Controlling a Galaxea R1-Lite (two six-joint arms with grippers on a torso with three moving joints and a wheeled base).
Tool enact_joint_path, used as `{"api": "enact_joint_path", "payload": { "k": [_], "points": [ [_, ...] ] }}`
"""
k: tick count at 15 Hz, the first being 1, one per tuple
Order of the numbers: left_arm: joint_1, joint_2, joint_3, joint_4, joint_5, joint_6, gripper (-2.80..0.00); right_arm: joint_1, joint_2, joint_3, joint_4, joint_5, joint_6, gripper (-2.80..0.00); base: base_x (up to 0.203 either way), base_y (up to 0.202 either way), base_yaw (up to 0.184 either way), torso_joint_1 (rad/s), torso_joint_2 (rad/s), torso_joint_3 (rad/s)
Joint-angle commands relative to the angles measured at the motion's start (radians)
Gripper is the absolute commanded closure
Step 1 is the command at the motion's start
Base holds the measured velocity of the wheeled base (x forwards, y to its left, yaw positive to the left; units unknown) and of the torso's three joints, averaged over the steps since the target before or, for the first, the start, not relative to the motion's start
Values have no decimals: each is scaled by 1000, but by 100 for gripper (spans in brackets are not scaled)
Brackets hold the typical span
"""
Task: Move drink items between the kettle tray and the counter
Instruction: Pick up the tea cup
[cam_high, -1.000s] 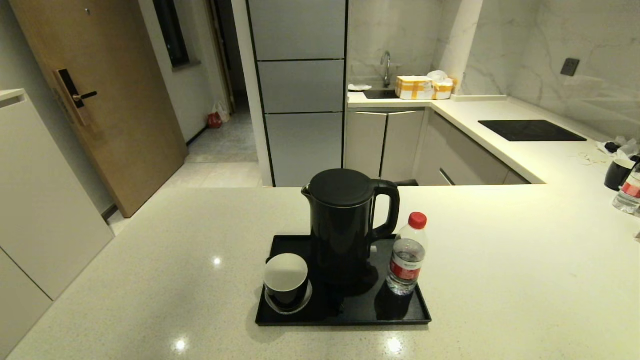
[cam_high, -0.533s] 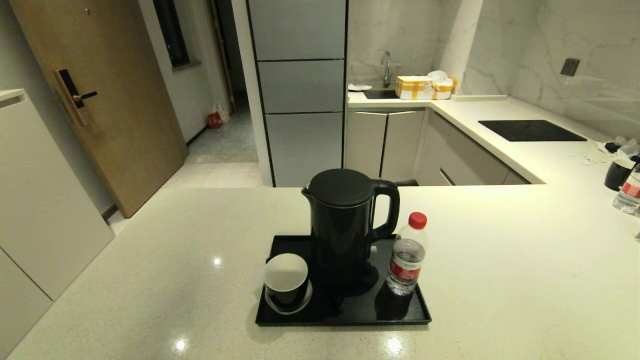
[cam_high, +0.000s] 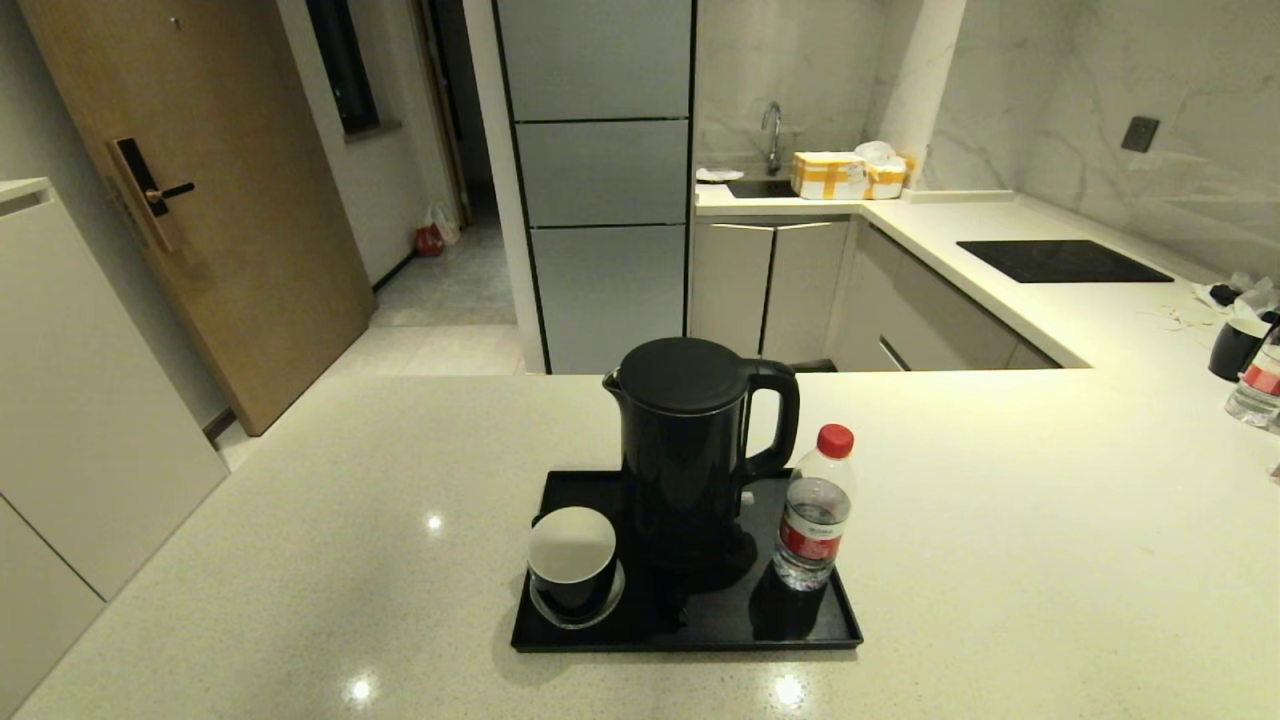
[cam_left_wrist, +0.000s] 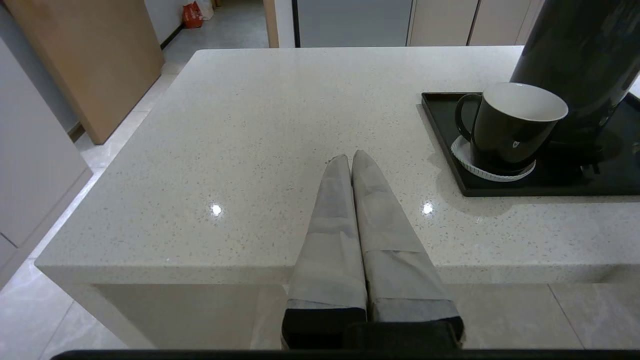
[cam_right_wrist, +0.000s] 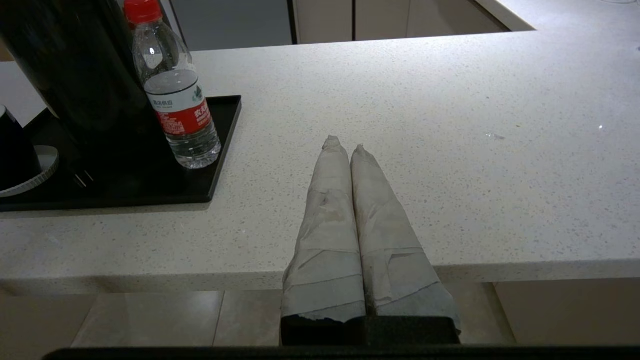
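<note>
On the cream counter (cam_high: 1000, 560) lies the black kettle tray (cam_high: 690, 632). The tall black kettle (cam_high: 690, 450) stands at its middle. A black mug (cam_high: 572, 560) with white interior sits at its front left on a white coaster (cam_left_wrist: 462, 155). The red-capped water bottle (cam_high: 815, 510) stands at its front right. Neither arm shows in the head view. My left gripper (cam_left_wrist: 350, 159) hovers shut and empty at the counter's near edge, left of the mug (cam_left_wrist: 510, 127). My right gripper (cam_right_wrist: 345, 145) is shut and empty at the near edge, right of the bottle (cam_right_wrist: 175, 100).
A second black mug (cam_high: 1236, 348) and another bottle (cam_high: 1260, 385) stand at the far right of the counter. A black hob panel (cam_high: 1060, 260) lies further back. Boxes (cam_high: 845, 175) sit by the sink. The counter's left edge drops to the floor (cam_left_wrist: 30, 270).
</note>
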Motion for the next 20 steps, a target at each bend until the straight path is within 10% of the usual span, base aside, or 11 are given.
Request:
{"api": "enact_joint_path", "payload": {
  "k": [1,11,13,16,20],
  "points": [
    [0,0,-6,14,3,3,0,-2,0,2,-2,1,-4,0,0,0,0,0,0,0],
    [-11,646,-629,407,-94,-7,0,-2,-1,2,-2,0,-3,0,0,0,0,0,0,0],
    [-19,808,-634,439,-228,52,0,-2,-1,2,-2,0,-4,0,0,0,0,0,0,0],
    [-32,1003,-529,400,-412,314,0,-2,-1,2,-2,0,-3,0,0,0,0,0,0,0],
    [-83,1235,-409,112,-521,359,0,-2,-1,2,-2,0,-4,0,0,0,0,0,0,0]
  ]
}}
